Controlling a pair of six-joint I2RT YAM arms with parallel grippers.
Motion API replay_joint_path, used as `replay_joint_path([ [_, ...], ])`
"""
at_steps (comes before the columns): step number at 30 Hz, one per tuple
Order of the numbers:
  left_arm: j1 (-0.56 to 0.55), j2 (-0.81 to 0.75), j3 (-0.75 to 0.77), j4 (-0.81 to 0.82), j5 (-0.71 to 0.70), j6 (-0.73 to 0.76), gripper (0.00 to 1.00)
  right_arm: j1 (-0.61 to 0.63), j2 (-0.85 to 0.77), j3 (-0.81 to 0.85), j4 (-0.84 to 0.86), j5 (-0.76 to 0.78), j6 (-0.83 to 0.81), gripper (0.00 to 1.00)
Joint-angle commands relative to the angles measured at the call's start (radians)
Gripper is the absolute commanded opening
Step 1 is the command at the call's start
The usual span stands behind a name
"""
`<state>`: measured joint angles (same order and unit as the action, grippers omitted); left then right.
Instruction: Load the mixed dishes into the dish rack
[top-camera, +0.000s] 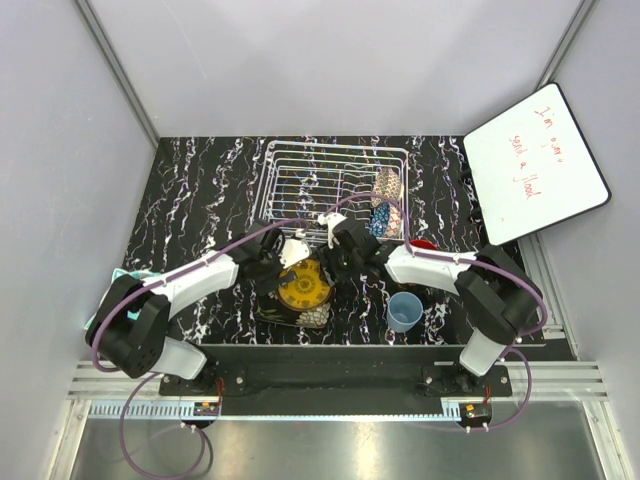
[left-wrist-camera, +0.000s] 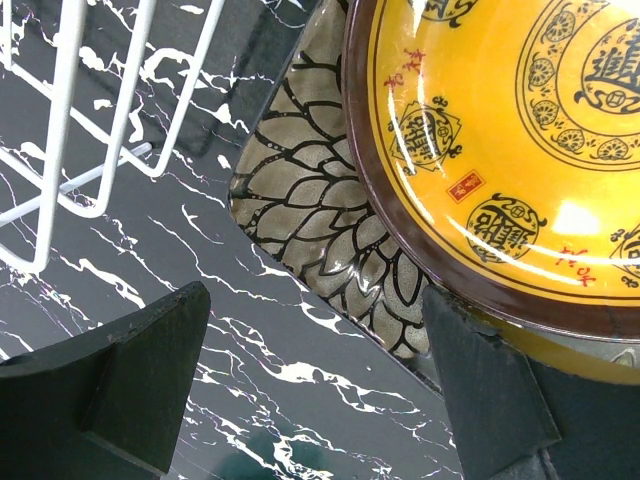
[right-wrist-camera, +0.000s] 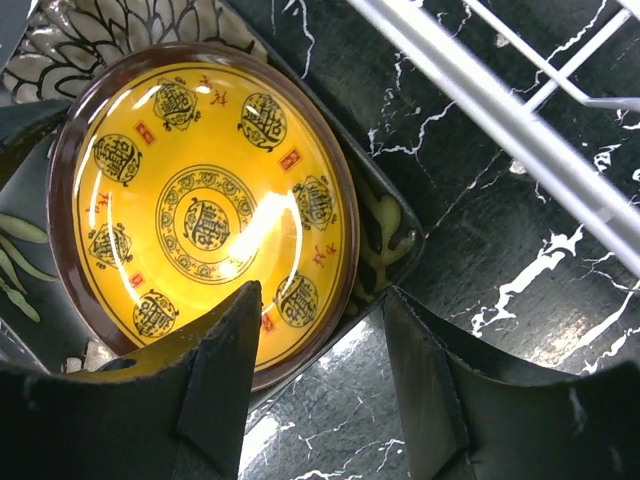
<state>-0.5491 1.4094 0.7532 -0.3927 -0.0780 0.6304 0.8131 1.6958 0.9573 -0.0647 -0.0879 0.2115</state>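
The yellow-orange round plate (top-camera: 303, 286) lies on the dark squarish plate (top-camera: 316, 316) in front of the white wire dish rack (top-camera: 335, 180). The pinkish-white speckled bowl (top-camera: 386, 186) and the blue patterned bowl (top-camera: 381, 222) stand at the rack's right end. My left gripper (top-camera: 283, 258) is open at the plates' left edge (left-wrist-camera: 315, 375), its right finger (left-wrist-camera: 490, 390) by the yellow plate (left-wrist-camera: 500, 150) and dark plate (left-wrist-camera: 320, 200). My right gripper (top-camera: 347, 264) is open (right-wrist-camera: 320, 370) and straddles the far right rim of the yellow plate (right-wrist-camera: 200, 210) and dark plate (right-wrist-camera: 385, 230). The light-blue cup (top-camera: 405, 311) stands at the right front. The red mug (top-camera: 423, 245) is mostly hidden behind my right arm.
The white board with red writing (top-camera: 535, 165) leans at the far right. Teal headphones (top-camera: 130, 275) lie at the left edge beside my left arm. Rack wires are close to both grippers, as the left wrist view (left-wrist-camera: 80, 120) and the right wrist view (right-wrist-camera: 500, 110) show.
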Motion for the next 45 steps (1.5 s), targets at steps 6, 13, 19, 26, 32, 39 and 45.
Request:
replay_joint_path([
  [6,0.006,0.039,0.005,-0.02,-0.009,-0.003,0.92,0.029,-0.041,0.054,-0.024,0.037,-0.035,0.6],
  [13,0.006,0.037,0.006,-0.02,-0.009,0.0,0.92,0.029,0.051,0.069,0.008,0.005,-0.026,0.6],
  [19,0.003,0.04,0.015,-0.021,-0.003,-0.009,0.92,0.029,0.094,0.069,0.026,-0.022,-0.014,0.59],
  [26,-0.014,0.056,0.026,-0.02,-0.003,-0.021,0.92,0.029,0.079,0.034,0.036,-0.052,-0.006,0.52],
  [32,-0.043,0.079,0.051,-0.015,0.001,-0.043,0.91,0.028,0.067,0.057,-0.033,-0.151,-0.015,0.42],
  [39,-0.095,0.106,0.063,-0.002,-0.002,-0.075,0.91,-0.012,0.073,0.074,-0.148,-0.28,-0.023,0.38],
  [45,-0.077,0.089,0.078,-0.005,-0.075,-0.046,0.91,-0.028,0.051,0.066,-0.158,-0.277,-0.027,0.14],
])
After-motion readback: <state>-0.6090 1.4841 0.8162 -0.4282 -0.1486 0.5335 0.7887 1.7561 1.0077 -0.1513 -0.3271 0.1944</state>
